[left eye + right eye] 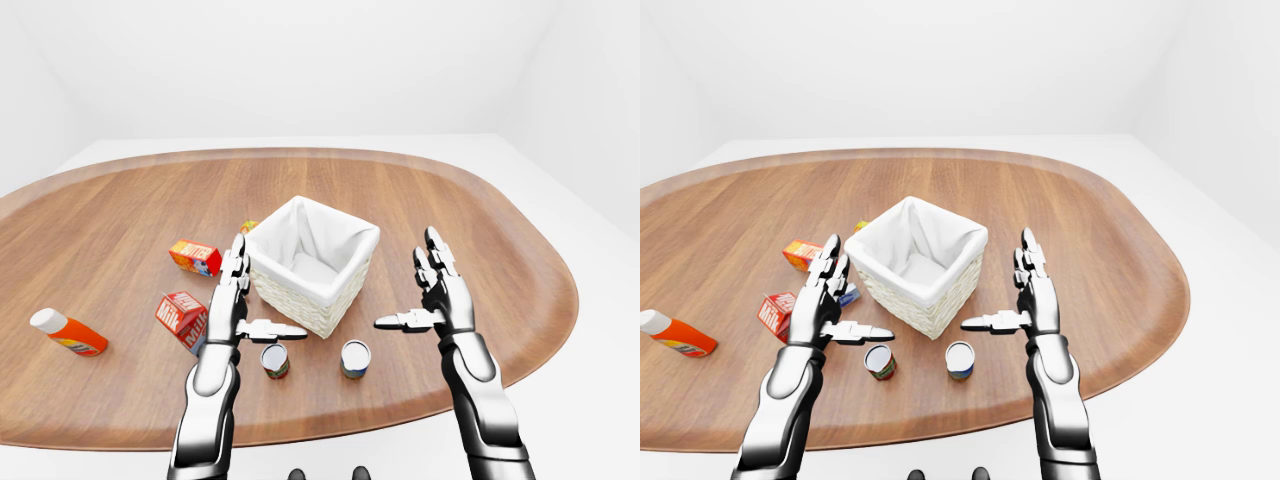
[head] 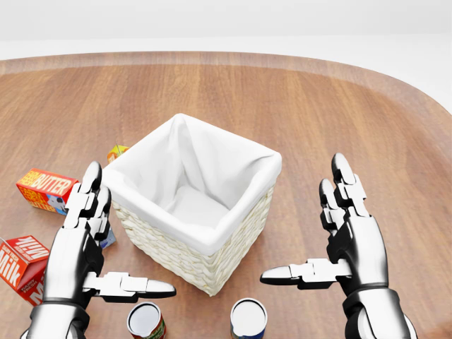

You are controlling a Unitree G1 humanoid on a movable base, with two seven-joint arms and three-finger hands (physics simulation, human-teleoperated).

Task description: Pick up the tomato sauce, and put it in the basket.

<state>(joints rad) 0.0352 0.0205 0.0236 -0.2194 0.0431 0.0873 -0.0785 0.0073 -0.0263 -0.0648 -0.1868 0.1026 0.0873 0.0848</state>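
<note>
The tomato sauce, a small can with a red label [image 1: 275, 361], stands upright on the wooden table just below the white-lined wicker basket [image 1: 312, 262] in the left-eye view. It also shows at the bottom of the head view [image 2: 146, 322]. My left hand [image 1: 256, 298] is open, fingers up and thumb pointing right, just above and left of the can, beside the basket's left wall. My right hand [image 1: 412, 288] is open and empty to the right of the basket, thumb pointing left. Neither hand touches the can.
A blue-labelled can [image 1: 355, 359] stands right of the tomato sauce. A milk carton [image 1: 181, 319], a butter box [image 1: 195, 257] and an orange bottle [image 1: 68, 334] lie to the left. A small orange item [image 1: 248, 226] sits partly behind the basket's upper left side. The table edge [image 1: 330, 425] runs close below the cans.
</note>
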